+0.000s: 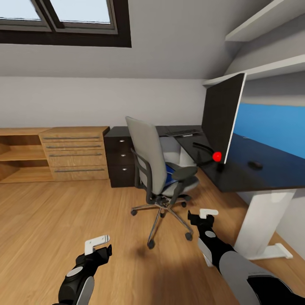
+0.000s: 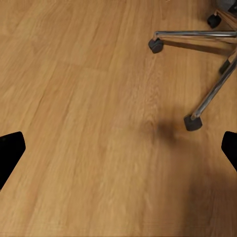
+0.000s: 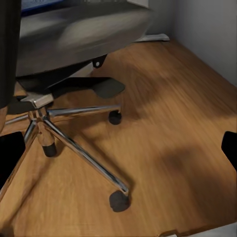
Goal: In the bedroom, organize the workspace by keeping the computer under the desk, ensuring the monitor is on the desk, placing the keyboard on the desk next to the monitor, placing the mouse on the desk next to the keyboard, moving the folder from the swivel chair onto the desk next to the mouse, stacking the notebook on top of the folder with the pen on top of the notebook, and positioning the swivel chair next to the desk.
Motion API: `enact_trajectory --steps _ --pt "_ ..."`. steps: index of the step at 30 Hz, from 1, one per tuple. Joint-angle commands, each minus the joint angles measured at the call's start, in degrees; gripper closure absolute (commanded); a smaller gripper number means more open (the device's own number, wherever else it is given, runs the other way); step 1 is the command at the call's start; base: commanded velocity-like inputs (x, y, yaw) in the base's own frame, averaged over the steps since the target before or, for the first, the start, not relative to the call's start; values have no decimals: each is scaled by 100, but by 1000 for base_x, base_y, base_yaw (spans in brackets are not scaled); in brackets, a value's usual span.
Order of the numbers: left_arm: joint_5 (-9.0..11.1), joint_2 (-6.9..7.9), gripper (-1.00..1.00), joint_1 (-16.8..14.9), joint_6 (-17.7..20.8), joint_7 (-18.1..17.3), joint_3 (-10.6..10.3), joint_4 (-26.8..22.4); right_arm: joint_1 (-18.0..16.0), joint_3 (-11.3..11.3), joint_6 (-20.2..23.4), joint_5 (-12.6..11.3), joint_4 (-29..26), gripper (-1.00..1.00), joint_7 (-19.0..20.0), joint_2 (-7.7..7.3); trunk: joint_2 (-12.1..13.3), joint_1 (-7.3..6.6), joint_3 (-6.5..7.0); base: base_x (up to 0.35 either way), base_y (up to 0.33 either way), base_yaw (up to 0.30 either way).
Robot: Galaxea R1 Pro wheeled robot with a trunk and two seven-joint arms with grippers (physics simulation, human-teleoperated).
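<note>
The grey swivel chair (image 1: 156, 163) stands on the wood floor, just left of the dark desk (image 1: 254, 176). A blue folder (image 1: 170, 173) lies on its seat, partly hidden by the armrest. On the desk stand the monitor (image 1: 222, 120), a black mouse (image 1: 255, 164) and, at the far end, a keyboard (image 1: 183, 132). A small red ball (image 1: 217, 156) shows at the monitor's foot. My left gripper (image 1: 99, 246) hangs open over bare floor, short of the chair. My right gripper (image 1: 203, 217) is open beside the chair's base (image 3: 39, 101). A caster (image 2: 192, 122) shows in the left wrist view.
A light wooden drawer unit (image 1: 74, 152) and a dark drawer cabinet (image 1: 120, 156) line the back wall. The desk's white leg (image 1: 264, 224) stands right of my right arm. Wall shelves (image 1: 262, 27) hang above the desk. Open floor (image 1: 51, 224) lies to the left.
</note>
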Motion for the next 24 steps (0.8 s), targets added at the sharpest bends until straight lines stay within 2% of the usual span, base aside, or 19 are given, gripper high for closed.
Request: enact_trajectory --steps 1,19,24 --pt "62 1 -100 -3 15 52 -7 -6 -4 11 -19 -9 6 -100 -21 1 -2 1 -6 273 0 0" --pt "74 1 -100 -3 21 50 2 3 -4 11 -44 -9 2 -100 -21 -8 -2 1 -6 188 0 0" --pt "75 1 -100 -3 21 49 2 4 -4 11 -532 -11 21 -100 -29 -8 -2 1 -6 170 0 0"
